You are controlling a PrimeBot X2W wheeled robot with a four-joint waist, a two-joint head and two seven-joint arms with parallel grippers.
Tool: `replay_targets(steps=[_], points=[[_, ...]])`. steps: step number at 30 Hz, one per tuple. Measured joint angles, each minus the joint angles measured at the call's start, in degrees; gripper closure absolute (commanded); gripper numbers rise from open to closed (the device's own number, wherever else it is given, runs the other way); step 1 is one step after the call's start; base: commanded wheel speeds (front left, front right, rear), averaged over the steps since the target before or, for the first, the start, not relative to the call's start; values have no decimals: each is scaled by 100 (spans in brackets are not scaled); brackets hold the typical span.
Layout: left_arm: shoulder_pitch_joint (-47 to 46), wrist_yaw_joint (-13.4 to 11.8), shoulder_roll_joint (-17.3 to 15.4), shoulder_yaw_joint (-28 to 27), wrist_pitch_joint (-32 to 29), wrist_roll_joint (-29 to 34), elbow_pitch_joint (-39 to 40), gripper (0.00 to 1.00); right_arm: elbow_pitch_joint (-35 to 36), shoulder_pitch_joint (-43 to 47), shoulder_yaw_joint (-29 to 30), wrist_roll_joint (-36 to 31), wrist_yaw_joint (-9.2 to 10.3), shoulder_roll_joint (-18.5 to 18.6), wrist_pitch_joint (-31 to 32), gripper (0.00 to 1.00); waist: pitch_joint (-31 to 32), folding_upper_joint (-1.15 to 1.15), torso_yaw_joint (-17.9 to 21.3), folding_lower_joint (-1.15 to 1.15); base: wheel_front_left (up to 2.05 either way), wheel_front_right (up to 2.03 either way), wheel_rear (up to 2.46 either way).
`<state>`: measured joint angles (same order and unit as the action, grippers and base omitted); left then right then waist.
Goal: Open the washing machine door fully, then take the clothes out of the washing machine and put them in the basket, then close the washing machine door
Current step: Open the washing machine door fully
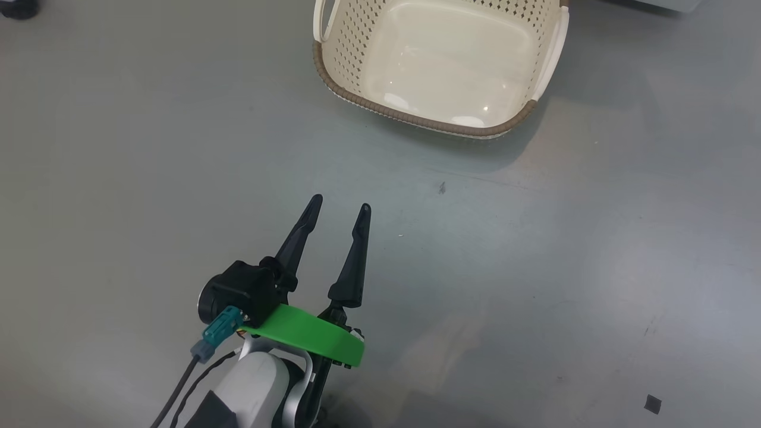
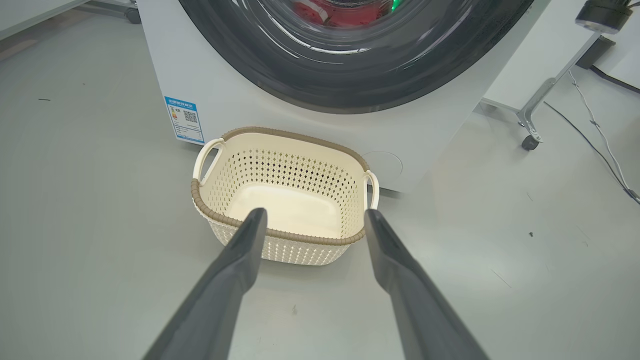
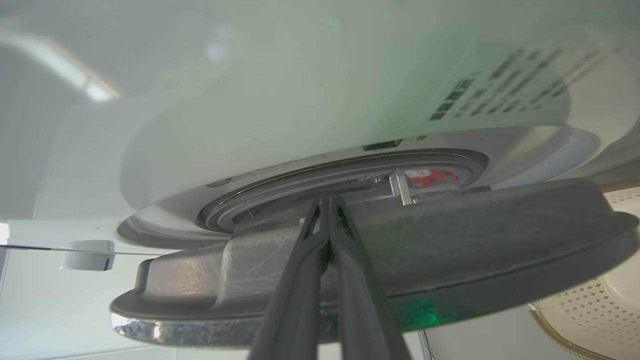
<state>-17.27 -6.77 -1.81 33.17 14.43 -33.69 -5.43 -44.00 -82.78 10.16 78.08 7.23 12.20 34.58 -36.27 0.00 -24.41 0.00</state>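
In the head view my left gripper (image 1: pixel 341 204) hovers open over the grey floor, short of the cream basket (image 1: pixel 416 119), which holds nothing. The left wrist view has that gripper (image 2: pixel 315 214) pointing at the basket (image 2: pixel 295 136), which stands against the white washing machine (image 2: pixel 240 100). Above it is the washing machine door (image 2: pixel 350 75) with its black rim, and red clothes (image 2: pixel 345 12) show through the glass. In the right wrist view my right gripper (image 3: pixel 327 200) is shut, tips at the back edge of the ajar door (image 3: pixel 475 240). Red clothes (image 3: pixel 430 176) show in the gap.
A blue label (image 2: pixel 184 119) sits at the machine's lower corner. A wheeled metal stand (image 2: pixel 530 142) and floor cables (image 2: pixel 600 140) lie to one side of the machine. A small black square (image 1: pixel 652 404) lies on the floor. A corner of the basket (image 3: pixel 590 310) shows below the door.
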Motion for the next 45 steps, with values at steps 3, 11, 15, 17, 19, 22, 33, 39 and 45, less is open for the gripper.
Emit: replay_targets(steps=[3,11,15,17,19,22,33,39,45], points=[[0,0,0,-12,0,1,1,0,-76,2,-1,0,0,4,67,100,27,0,15,0,0,0,0],[0,0,0,-40,0,18,-13,0,-223,42,-21,2,0,23,247,100,99,0,44,0,0,0,0],[1,0,0,-48,0,36,-26,0,-290,94,-46,4,0,21,328,100,138,0,55,0,0,0,0],[1,0,0,-49,0,53,-33,0,-318,114,-63,4,0,21,372,100,158,0,60,0,0,0,0],[1,0,0,-51,0,53,-52,0,-339,135,-81,4,0,20,421,100,183,0,64,0,0,0,0],[1,0,0,-49,0,53,-80,0,-352,216,-84,4,0,21,428,100,220,0,67,0,0,0,0],[25,0,-1,-116,0,101,-145,0,-476,524,-94,9,1,-16,555,100,471,0,95,0,0,0,0],[82,0,-1,-127,0,137,-172,0,-549,728,-104,58,-2,-112,624,100,620,0,131,0,0,0,0],[94,0,-2,-166,0,154,-179,0,-613,880,-118,58,-1,-197,680,100,751,0,178,0,0,0,0]])
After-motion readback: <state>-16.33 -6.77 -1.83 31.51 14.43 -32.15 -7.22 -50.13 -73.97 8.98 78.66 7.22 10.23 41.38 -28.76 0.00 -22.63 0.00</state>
